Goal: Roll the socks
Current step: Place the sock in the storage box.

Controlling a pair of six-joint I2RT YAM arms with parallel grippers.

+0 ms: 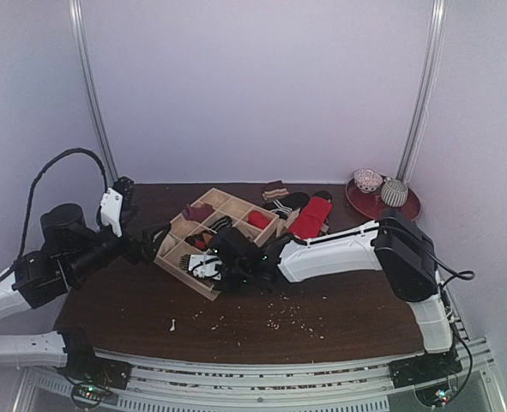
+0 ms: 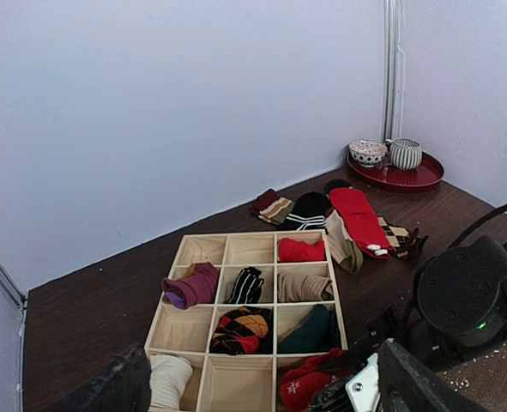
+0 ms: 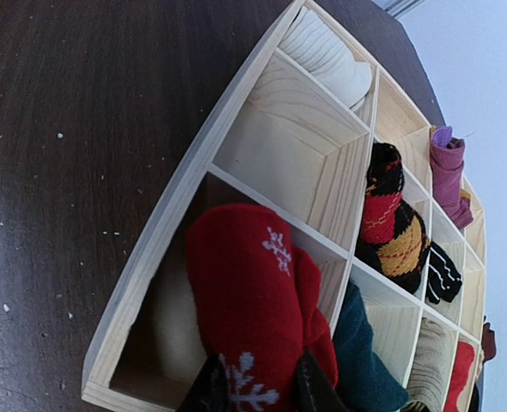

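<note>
The red sock [image 2: 356,213] with a white-striped end lies flat on the table right of the wooden divider box [image 2: 227,233], and the cream sock [image 2: 339,245] with a dark band lies beside it. The red sock also shows in the top view [image 1: 313,215]. My right gripper [image 3: 253,386] is shut on a red snowflake sock roll [image 3: 253,292] and holds it in the box's near corner compartment [image 3: 176,197]. My left gripper [image 2: 262,382] is open and empty, just off the box's near left side [image 1: 146,245].
Several box compartments hold rolled socks: purple [image 2: 193,285], argyle [image 2: 243,330], teal [image 2: 309,330], cream [image 2: 169,378]. A black-and-white striped sock [image 2: 309,210] and other loose socks lie behind the box. A red tray [image 2: 407,178] with a bowl and a cup stands far right.
</note>
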